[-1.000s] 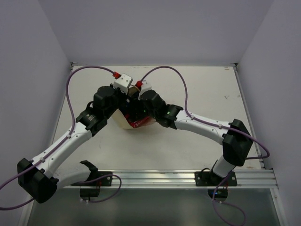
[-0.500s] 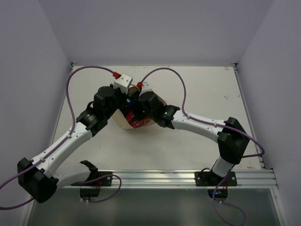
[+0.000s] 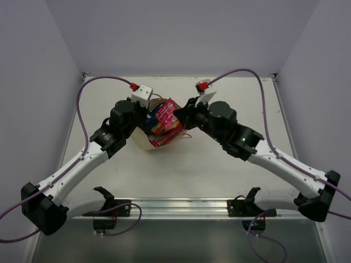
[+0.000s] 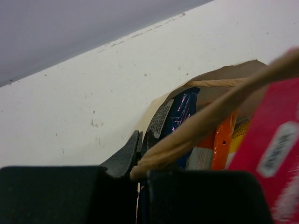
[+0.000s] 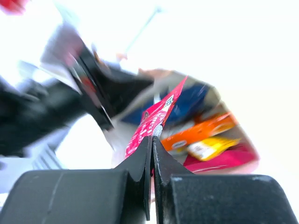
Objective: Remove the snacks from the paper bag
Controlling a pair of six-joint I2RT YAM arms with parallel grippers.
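The paper bag (image 3: 143,142) stands upright at mid-table, mouth facing up. My left gripper (image 3: 147,113) is shut on the bag's rim (image 4: 154,105), and a tan handle (image 4: 210,116) crosses in front of its closed fingers (image 4: 126,156). My right gripper (image 3: 184,111) is shut on the corner of the large red-pink-and-white bag (image 3: 168,116), which sticks partly out of the mouth. Inside, the right wrist view shows the red bag (image 5: 156,119), a blue-and-white bag (image 5: 189,103), an orange packet (image 5: 201,133), a yellow wrapper (image 5: 210,148) and a magenta packet (image 5: 224,159). The blue bag (image 4: 180,112) and orange packet (image 4: 223,135) also show in the left wrist view.
White walls close in the table (image 3: 230,164) on the left, back and right. An aluminium rail (image 3: 181,207) with the arm bases runs along the near edge. Purple cables (image 3: 88,93) arch over both arms.
My right gripper closed on the red-pink bag and drew back to the right, pulling it partly out of the paper bag. The left gripper kept its hold and place.
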